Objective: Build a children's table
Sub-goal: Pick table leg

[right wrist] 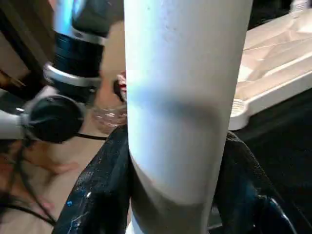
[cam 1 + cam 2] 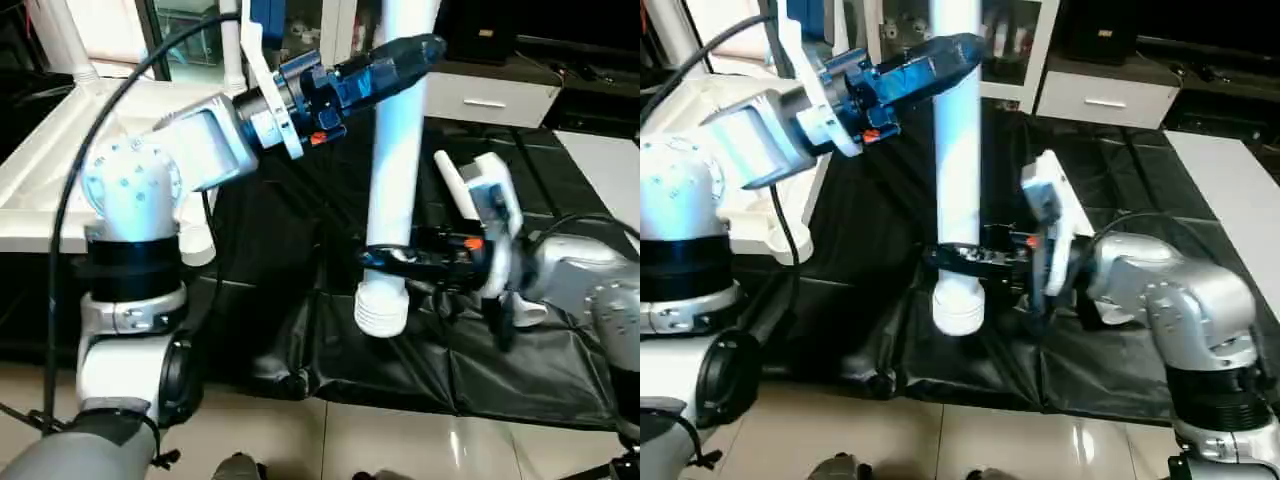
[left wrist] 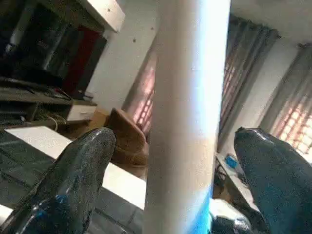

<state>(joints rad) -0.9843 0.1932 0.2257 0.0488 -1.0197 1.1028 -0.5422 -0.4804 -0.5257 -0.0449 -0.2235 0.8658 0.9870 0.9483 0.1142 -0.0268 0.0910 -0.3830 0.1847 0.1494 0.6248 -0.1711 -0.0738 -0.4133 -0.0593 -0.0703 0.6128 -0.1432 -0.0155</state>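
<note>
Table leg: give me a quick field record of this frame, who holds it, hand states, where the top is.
leg: white tube leg, upright over the black-sheeted work table, ribbed end down
right hand: right hand clamped around the leg near its lower end
left hand: left hand up at the leg, fingers spread either side, gaps visible
table top: table top underside up, on the robot's left
leg seated: no

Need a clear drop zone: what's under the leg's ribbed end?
Under the white leg, held by the right end effector, lies crumpled black sheeting near the table's front edge. The spot directly beneath the ribbed end is visible.
</note>
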